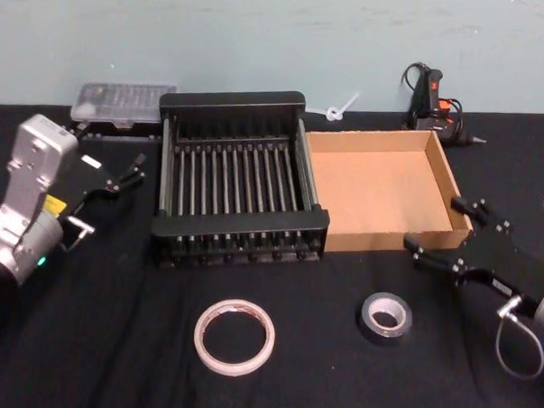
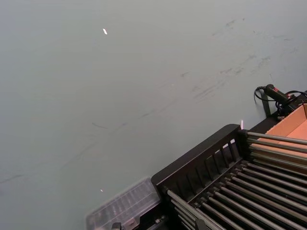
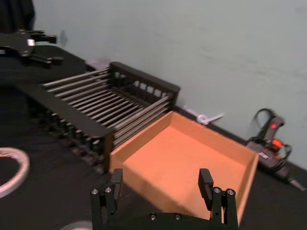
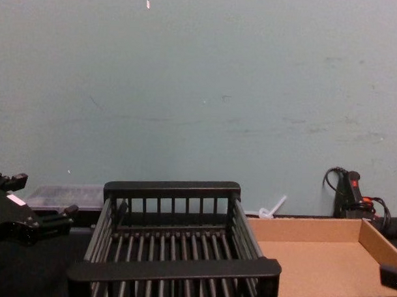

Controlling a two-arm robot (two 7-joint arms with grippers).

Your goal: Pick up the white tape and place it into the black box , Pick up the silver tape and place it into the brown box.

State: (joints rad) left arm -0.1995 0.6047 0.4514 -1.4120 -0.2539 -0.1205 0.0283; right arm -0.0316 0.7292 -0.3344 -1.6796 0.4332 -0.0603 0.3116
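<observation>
The white tape (image 1: pixel 235 336), a large thin ring, lies flat on the black table in front of the black box (image 1: pixel 239 228). To its right lies the silver tape (image 1: pixel 386 317), a smaller dark roll, in front of the brown box (image 1: pixel 381 186). Both boxes stand side by side with nothing in them. My right gripper (image 1: pixel 442 231) hovers open at the brown box's near right corner, above and to the right of the silver tape; its fingers (image 3: pixel 116 179) frame the brown box (image 3: pixel 187 158). My left gripper (image 1: pixel 120 175) hangs open left of the black box, holding nothing.
A clear plastic container (image 1: pixel 123 103) sits left of the black box at the back left. A glue gun (image 1: pixel 435 98) with its cable and a white plastic piece (image 1: pixel 341 108) lie along the wall behind the brown box. The wall closes the table's far side.
</observation>
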